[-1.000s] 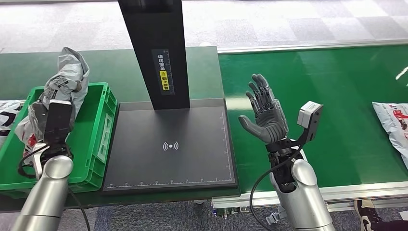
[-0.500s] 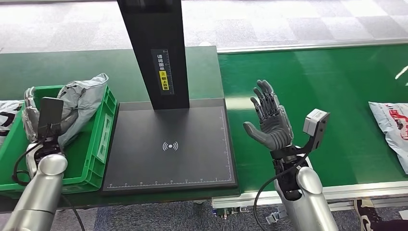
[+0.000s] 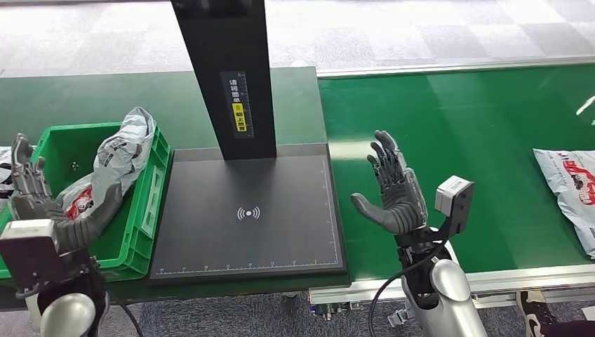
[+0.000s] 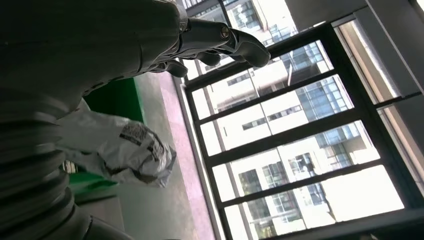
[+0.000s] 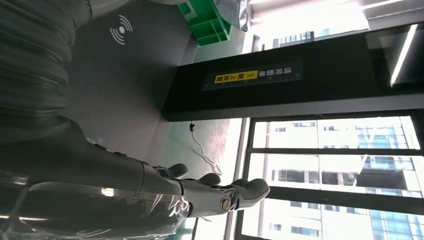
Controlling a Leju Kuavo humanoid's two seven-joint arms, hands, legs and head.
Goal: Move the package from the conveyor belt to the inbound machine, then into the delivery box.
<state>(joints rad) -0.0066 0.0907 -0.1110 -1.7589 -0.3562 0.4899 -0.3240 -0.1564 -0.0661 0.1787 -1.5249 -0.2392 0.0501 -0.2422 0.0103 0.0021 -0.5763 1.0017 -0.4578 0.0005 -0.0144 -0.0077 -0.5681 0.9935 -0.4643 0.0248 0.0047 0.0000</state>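
left hand (image 3: 42, 207) up at the near edge of the green bin (image 3: 156, 184), fingers spread, holding nothing, right hand (image 3: 393, 189) raised over the belt (image 3: 477, 119), wide open and empty too, grey package (image 3: 112, 165) slumped inside the bin, scanner plate (image 3: 245, 210) alongside, another bag (image 3: 570, 186) further along the belt

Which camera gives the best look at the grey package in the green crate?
The head view: the grey package shows whole, leaning inside the green crate. The left wrist view shows its crumpled end up close; the right wrist view catches just a corner of it.
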